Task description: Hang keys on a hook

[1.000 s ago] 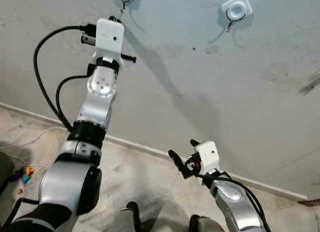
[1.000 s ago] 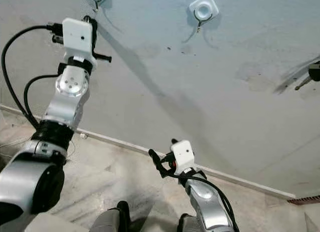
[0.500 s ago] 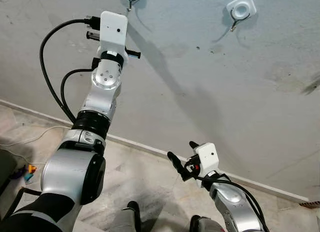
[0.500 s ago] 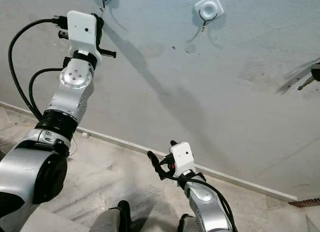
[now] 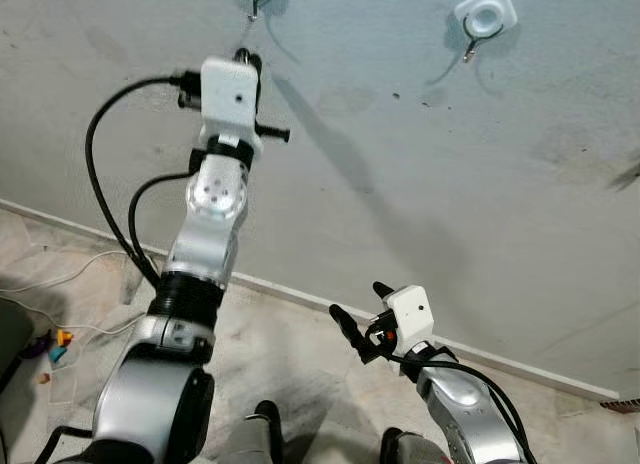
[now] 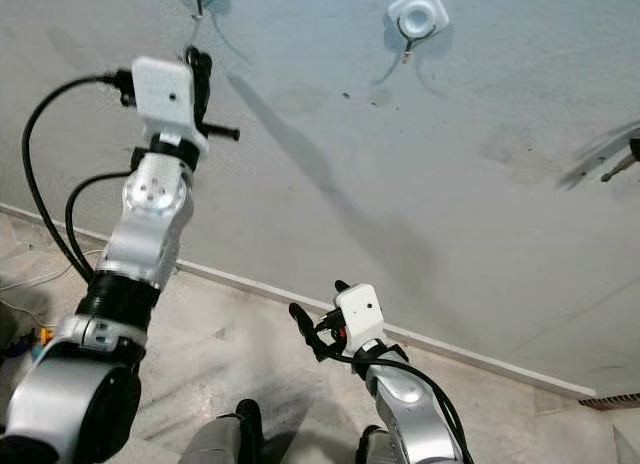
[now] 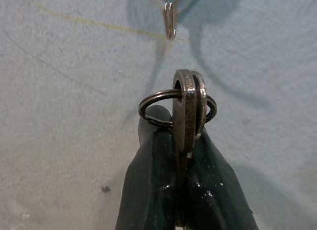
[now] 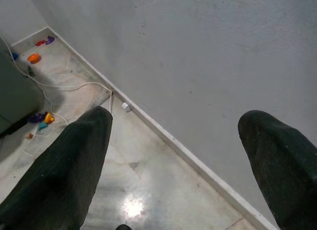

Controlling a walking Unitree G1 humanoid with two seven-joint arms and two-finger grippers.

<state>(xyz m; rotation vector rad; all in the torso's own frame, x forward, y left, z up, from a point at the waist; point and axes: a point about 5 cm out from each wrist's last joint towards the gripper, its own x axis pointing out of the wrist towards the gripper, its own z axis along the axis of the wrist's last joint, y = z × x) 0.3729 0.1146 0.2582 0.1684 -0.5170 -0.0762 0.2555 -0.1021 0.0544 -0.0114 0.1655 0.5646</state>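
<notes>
Nearest the robot, the right gripper (image 5: 358, 322) idles low over the marble floor (image 5: 290, 354), its two black fingers (image 8: 69, 165) spread wide and holding nothing. A white cable (image 8: 74, 86) and a few small coloured toys (image 8: 33, 57) lie on the floor to the left, near the skirting board (image 5: 300, 296), well clear of the work.

Farther off, the left arm reaches up the grey wall (image 5: 430, 164), and the left gripper (image 7: 187, 155) is clamped on the keys (image 7: 187, 111), their split ring (image 7: 153, 102) standing free above the fingertips. The keys sit just below the left hook (image 7: 170, 19), apart from it. A second hook (image 5: 482, 19) is mounted farther right on the wall.

The step in hand appears to be the final approach: the ring is roughly lined up but not yet threaded. The next move likely calls for a small rise and a push toward the wall so the ring slips over the hook's upturned tip. Nothing stands between the two; the narrow ring opening is the main difficulty.
</notes>
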